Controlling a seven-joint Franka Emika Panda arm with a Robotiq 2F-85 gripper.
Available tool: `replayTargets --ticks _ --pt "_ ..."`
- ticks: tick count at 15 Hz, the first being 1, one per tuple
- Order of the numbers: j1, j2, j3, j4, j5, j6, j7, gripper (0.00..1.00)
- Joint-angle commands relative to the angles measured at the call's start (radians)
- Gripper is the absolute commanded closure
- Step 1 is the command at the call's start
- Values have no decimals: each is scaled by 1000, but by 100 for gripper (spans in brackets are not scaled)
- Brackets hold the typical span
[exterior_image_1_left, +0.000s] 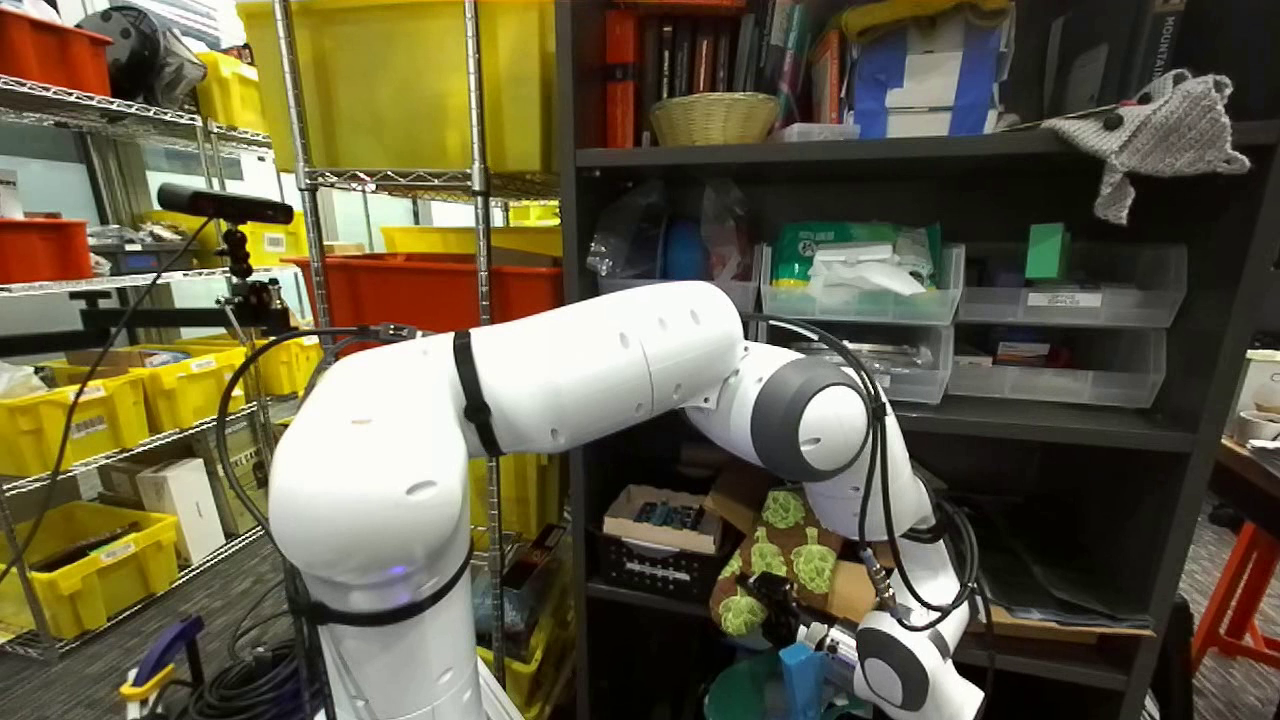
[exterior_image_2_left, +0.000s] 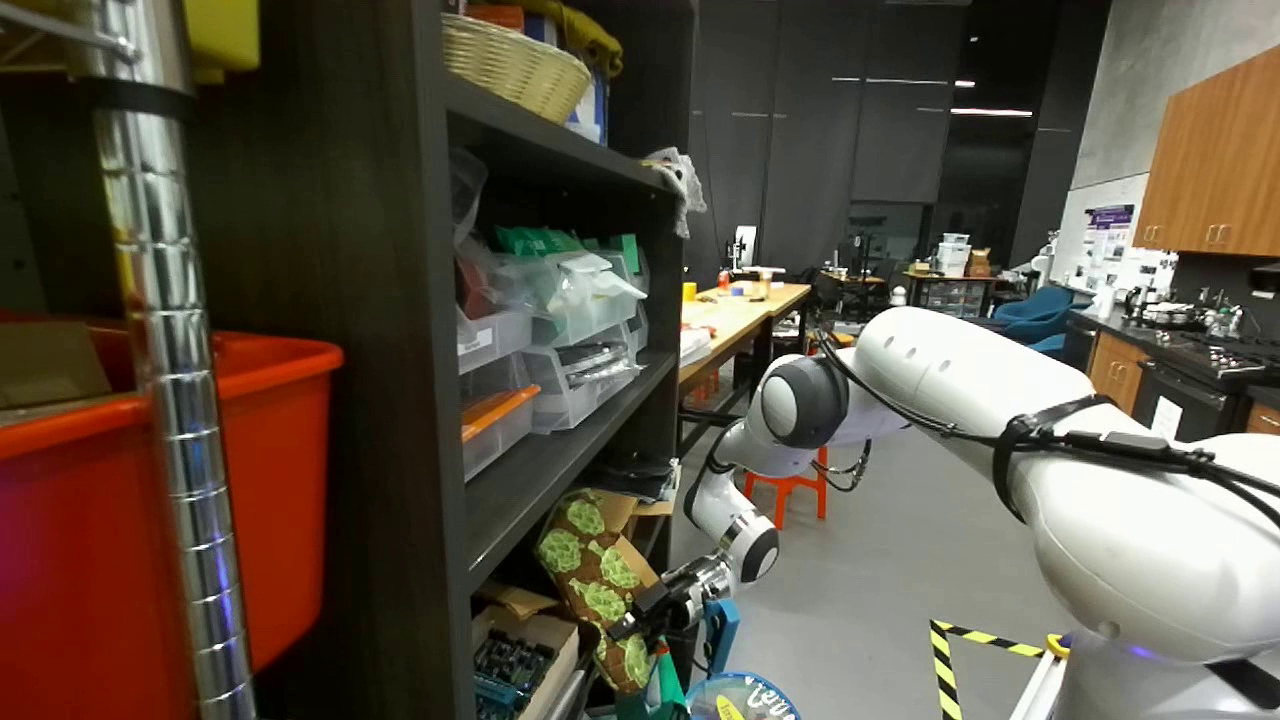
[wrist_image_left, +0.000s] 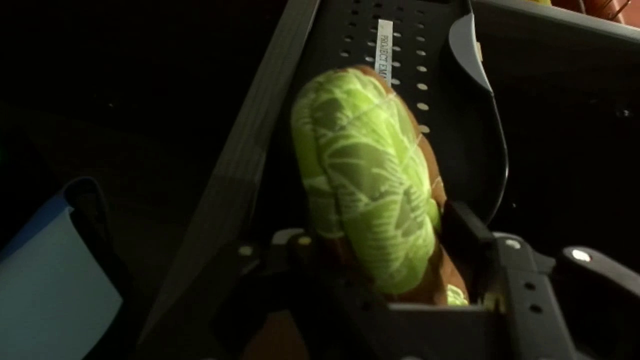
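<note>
Apparently, your gripper (wrist_image_left: 384, 232) was closing on the artichoke-print oven mitt (wrist_image_left: 370, 170), just beside the perforated black bin (exterior_image_1_left: 652, 567); gripped below mid-length, the soft mitt risked twisting and snagging that bin.

In an exterior view, a basket (exterior_image_1_left: 715, 121) is sitting near the top centre, a grey knitted toy (exterior_image_1_left: 1165, 142) is drooping at the upper right, and yellow bins (exterior_image_1_left: 110, 590) are standing at lower left.
</note>
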Motion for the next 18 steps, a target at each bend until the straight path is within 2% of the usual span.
replayTargets --ticks 1,5,6,8,9,13,18 --pt "-6 -26 -6 -29 -17 -12 -24 70" --pt "-39 -33 -19 -34 -34 -61 -39 96" --pt "-52 -35 -24 -35 -37 -81 -46 98" --pt "-81 -34 -36 -27 -39 -137 -38 95" --pt "-100 -34 -43 -20 -40 -170 -30 98" --pt "-179 -17 -75 26 -39 -289 10 96" --pt "-242 -5 -92 62 -30 -349 34 96"
